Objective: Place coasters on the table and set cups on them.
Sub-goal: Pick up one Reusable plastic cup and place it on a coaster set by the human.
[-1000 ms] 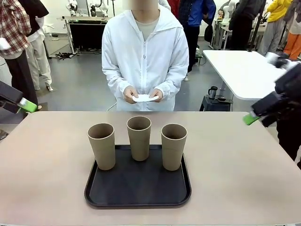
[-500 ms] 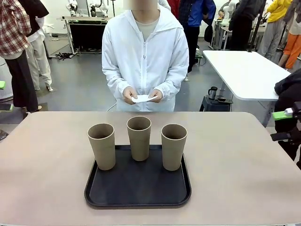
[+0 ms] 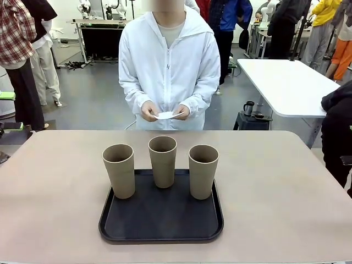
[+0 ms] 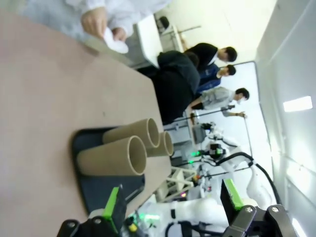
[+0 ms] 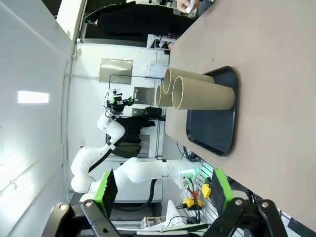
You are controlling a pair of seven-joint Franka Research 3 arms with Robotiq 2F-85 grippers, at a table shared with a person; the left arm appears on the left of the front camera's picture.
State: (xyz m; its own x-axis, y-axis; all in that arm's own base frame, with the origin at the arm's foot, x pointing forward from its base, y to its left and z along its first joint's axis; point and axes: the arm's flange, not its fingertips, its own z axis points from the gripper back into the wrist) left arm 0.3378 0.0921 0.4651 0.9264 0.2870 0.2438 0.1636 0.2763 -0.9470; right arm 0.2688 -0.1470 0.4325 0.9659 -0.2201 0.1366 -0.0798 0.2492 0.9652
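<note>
Three tan cups stand upright in a row on a black tray in the middle of the beige table. Across the table a person holds the white coasters in both hands at waist height. My left gripper sits off the table's far left edge, green pads apart. In the left wrist view my left gripper is open and holds nothing, with the cups and coasters ahead. My right gripper is open too, well away from the cups and tray.
A white table with a small dark mug under it stands behind on the right. Other people stand in the background. Bare tabletop lies all round the tray.
Both arms have drawn back outward: the left gripper to the picture's far left edge, the right gripper off the right side of the front view. The cups and the person's hands stayed put.
</note>
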